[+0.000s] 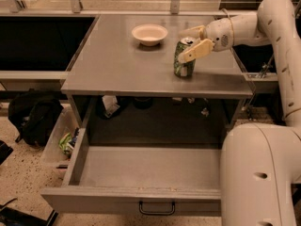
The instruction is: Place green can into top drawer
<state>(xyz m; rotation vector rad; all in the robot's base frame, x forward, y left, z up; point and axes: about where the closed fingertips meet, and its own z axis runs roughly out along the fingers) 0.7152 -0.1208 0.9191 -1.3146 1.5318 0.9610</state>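
Note:
The green can (184, 66) stands upright on the grey tabletop (117, 60), right of centre. My gripper (183, 45) reaches in from the right at the level of the can's top. It is open, with one cream finger (192, 31) behind the can and the other finger (194, 51) in front of it. The can rests on the table. The top drawer (141, 168) is pulled out wide open below the tabletop and holds a few small items at its shaded back. Its dark handle (156, 209) is at the centre of the front panel.
A shallow cream bowl (149, 34) sits on the tabletop left of the can. The robot's white body (258, 173) fills the lower right, next to the drawer. A black bag (33, 119) and a clear bin (63, 140) lie on the floor at the left.

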